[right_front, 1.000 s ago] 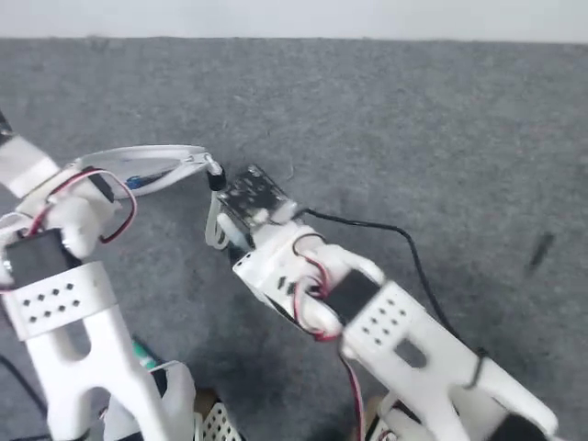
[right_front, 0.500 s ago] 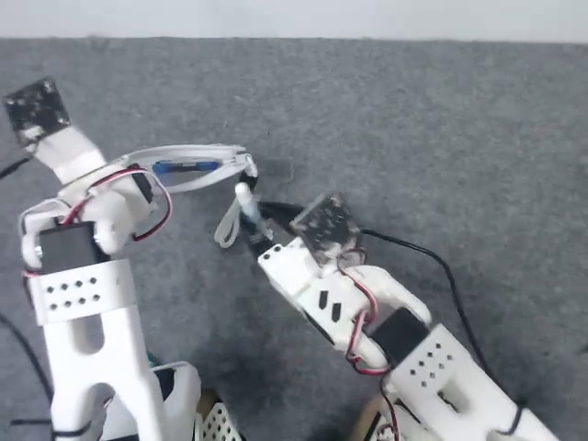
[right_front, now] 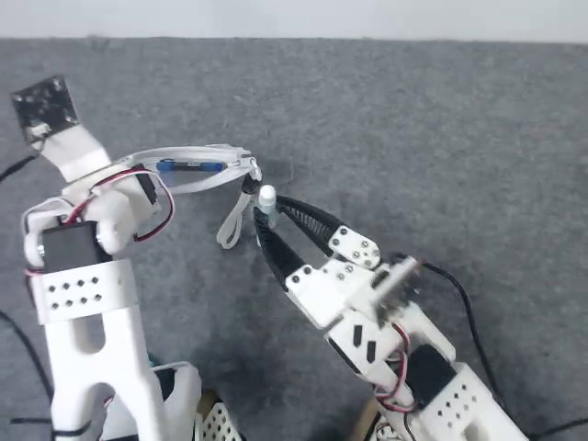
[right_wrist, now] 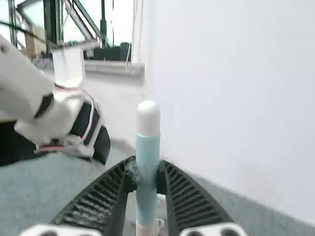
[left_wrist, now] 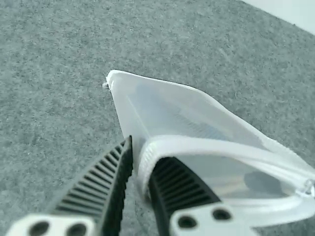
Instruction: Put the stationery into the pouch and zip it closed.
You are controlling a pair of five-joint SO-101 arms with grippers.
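The left gripper (left_wrist: pixel 139 152) clamps the rim of the pouch (left_wrist: pixel 197 118), judged soft and limp, while the right gripper (right_wrist: pixel 146 168) clamps the pen (right_wrist: pixel 147 140), presumably light, stiff and smooth, on its barrel.

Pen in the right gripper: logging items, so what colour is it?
The pen is pale blue with a white tip, clearest in the right wrist view.

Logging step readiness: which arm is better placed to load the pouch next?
Right: the right hand grips a pen close to the pouch mouth; the left hand clamps the pouch rim.
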